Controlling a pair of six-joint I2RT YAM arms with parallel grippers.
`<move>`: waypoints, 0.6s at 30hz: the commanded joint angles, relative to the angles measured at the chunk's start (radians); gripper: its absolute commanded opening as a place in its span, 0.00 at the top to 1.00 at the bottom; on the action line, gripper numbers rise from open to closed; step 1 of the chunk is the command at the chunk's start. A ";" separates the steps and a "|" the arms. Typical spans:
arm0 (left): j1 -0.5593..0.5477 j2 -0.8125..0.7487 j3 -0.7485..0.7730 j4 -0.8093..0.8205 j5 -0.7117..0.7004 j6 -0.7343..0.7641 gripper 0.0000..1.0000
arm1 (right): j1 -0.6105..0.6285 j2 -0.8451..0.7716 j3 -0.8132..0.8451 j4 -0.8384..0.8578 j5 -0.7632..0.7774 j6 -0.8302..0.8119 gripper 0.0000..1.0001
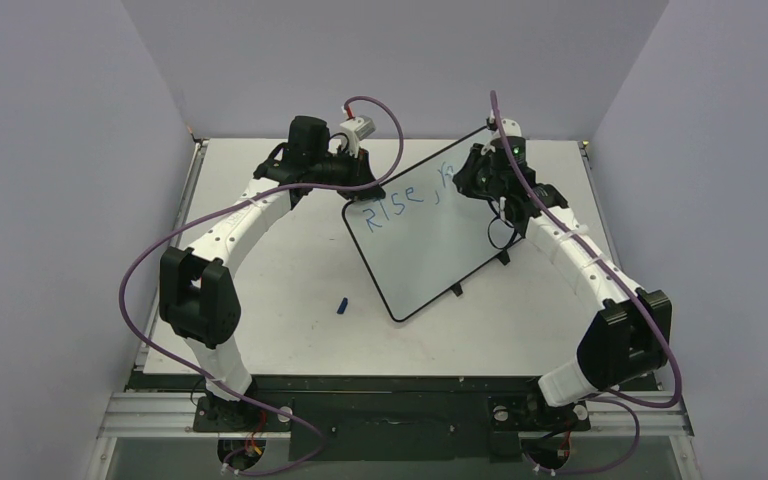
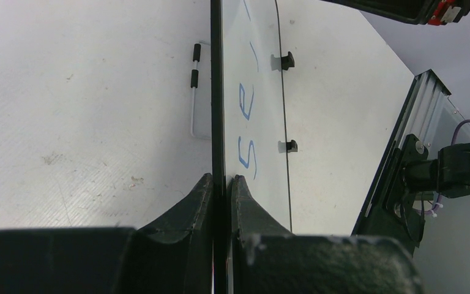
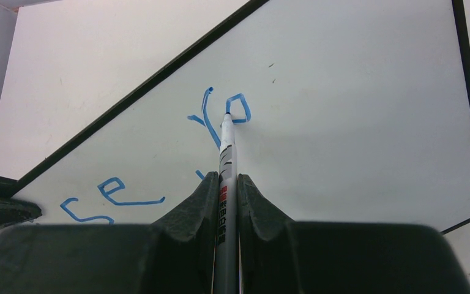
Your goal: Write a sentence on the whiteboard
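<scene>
The whiteboard (image 1: 430, 240) stands tilted on the table, glossy white with a thin black frame and small black feet on its lower right edge. Blue writing (image 1: 400, 203) reads "Rise," with more letters beginning near the top right. My left gripper (image 2: 222, 181) is shut on the whiteboard's upper left edge (image 2: 216, 92), which I see edge-on. My right gripper (image 3: 227, 179) is shut on a silver marker (image 3: 226, 153) whose tip touches the board (image 3: 355, 110) beside a blue "y" and "o" (image 3: 220, 113).
A small blue marker cap (image 1: 342, 305) lies on the white table (image 1: 280, 300) left of the board's lower corner. A wire stand (image 2: 194, 92) lies behind the board. Purple cables loop from both arms. Grey walls enclose the table.
</scene>
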 commanded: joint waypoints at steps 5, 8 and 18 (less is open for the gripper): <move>-0.012 -0.040 0.019 0.069 0.017 0.083 1.00 | 0.031 -0.047 -0.075 0.015 -0.025 0.007 1.00; -0.012 -0.042 0.018 0.070 0.017 0.082 1.00 | 0.032 -0.054 -0.092 0.014 -0.014 0.005 1.00; -0.011 -0.046 0.017 0.069 0.016 0.084 1.00 | 0.004 -0.053 -0.086 -0.019 0.055 -0.005 1.00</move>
